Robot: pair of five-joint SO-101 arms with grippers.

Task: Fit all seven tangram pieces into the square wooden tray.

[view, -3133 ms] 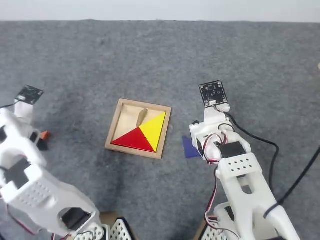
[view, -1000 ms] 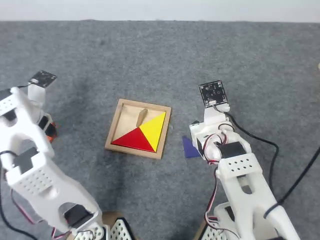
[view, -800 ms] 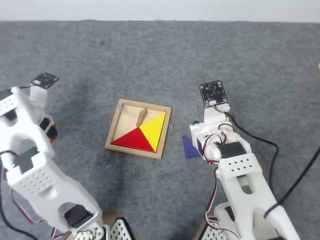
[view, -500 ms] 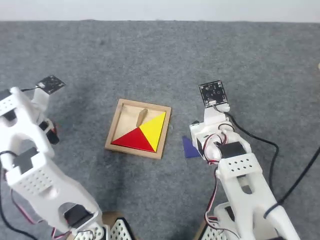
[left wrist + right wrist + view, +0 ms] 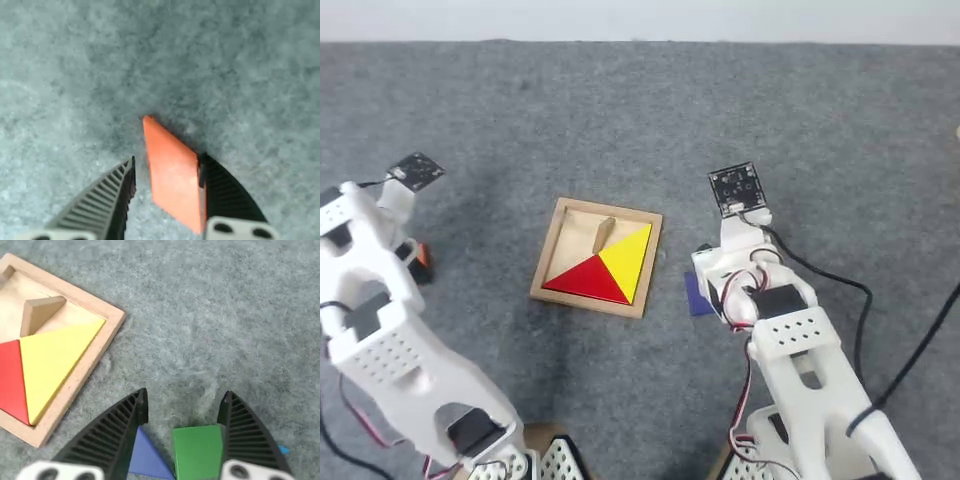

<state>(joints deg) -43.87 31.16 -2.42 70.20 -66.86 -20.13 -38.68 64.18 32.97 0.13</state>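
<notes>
The square wooden tray (image 5: pixel 546 247) holds a red triangle (image 5: pixel 586 281), a yellow triangle (image 5: pixel 629 256) and a small wooden triangle (image 5: pixel 604 231). At the table's left my left gripper (image 5: pixel 167 160) stands open astride an orange parallelogram (image 5: pixel 172 175), which leans against one finger (image 5: pixel 227 190). Just right of the tray (image 5: pixel 76 377) my right gripper (image 5: pixel 185 394) is open over a green square (image 5: pixel 198 450), with a blue triangle (image 5: pixel 145 457) beside it. From the high view that blue triangle (image 5: pixel 694 295) peeks out beside the right arm, and the orange parallelogram (image 5: pixel 418 257) beside the left arm.
Grey carpet covers the table. A small light-blue corner (image 5: pixel 283 450) shows past one right finger. The right arm's black cable (image 5: pixel 840 285) trails off to the right. Open carpet lies beyond the tray and in front of it.
My left arm has swung forward around the orange parallelogram. My right arm has shifted slightly left toward the tray, covering more of the blue triangle.
</notes>
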